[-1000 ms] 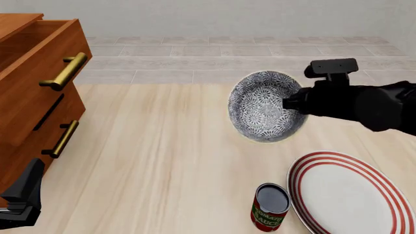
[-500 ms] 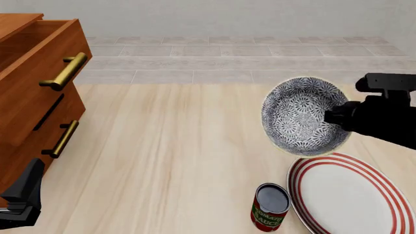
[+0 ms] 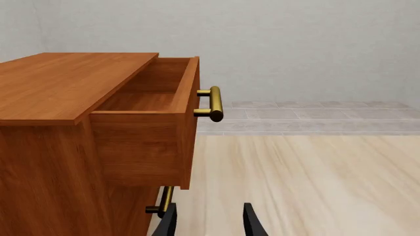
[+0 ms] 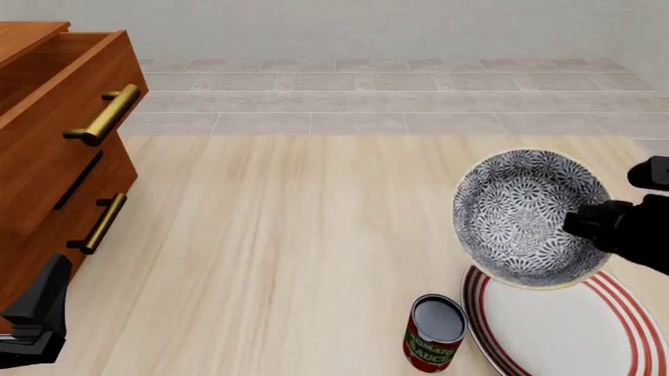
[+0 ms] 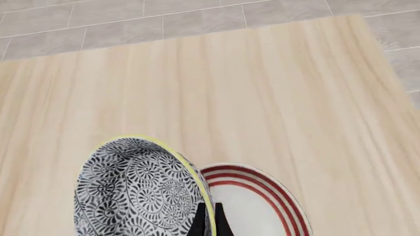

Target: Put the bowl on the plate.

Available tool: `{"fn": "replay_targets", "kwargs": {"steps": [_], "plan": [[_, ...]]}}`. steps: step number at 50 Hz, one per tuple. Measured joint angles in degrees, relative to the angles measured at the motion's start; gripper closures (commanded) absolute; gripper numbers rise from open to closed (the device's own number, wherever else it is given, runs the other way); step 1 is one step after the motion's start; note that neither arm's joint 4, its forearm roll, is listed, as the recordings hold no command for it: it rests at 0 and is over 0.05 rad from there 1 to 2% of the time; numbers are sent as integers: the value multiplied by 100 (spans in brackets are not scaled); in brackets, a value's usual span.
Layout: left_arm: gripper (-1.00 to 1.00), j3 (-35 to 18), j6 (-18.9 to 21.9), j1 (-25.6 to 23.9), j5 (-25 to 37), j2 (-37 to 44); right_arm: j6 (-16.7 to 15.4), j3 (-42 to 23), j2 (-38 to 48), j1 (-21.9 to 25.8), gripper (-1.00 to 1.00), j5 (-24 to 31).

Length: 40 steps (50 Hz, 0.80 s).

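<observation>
The patterned bowl (image 4: pixel 528 215) hangs tilted in the air, overlapping the far edge of the red-ringed white plate (image 4: pixel 569 329) in the front view. My right gripper (image 4: pixel 585 225) is shut on the bowl's right rim. In the right wrist view the bowl (image 5: pixel 141 189) fills the lower left, the gripper (image 5: pixel 207 221) pinches its yellowish rim, and the plate (image 5: pixel 259 206) lies just beyond. My left gripper (image 4: pixel 37 325) rests at the near left by the drawer unit; its fingers (image 3: pixel 253 223) stand apart with nothing between them, open.
A wooden drawer unit (image 4: pixel 52 157) with brass handles stands at the left, its top drawer (image 3: pixel 154 110) pulled out. A red-labelled tin can (image 4: pixel 434 333) stands upright just left of the plate. Tiled floor lies beyond the table's far edge.
The right gripper has carried the bowl to the right and toward me, from mid-table to over the plate's far edge. The left arm has not moved.
</observation>
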Motion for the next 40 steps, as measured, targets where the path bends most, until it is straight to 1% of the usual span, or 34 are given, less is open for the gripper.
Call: {"fn": "replay_targets", "kwargs": {"steps": [27,40], "plan": [[-100,0,0,0,0,0,284,902,-1567,-653,100,771],[-100,0,0,0,0,0,402,1295,-2018,-882,100,901]]}}
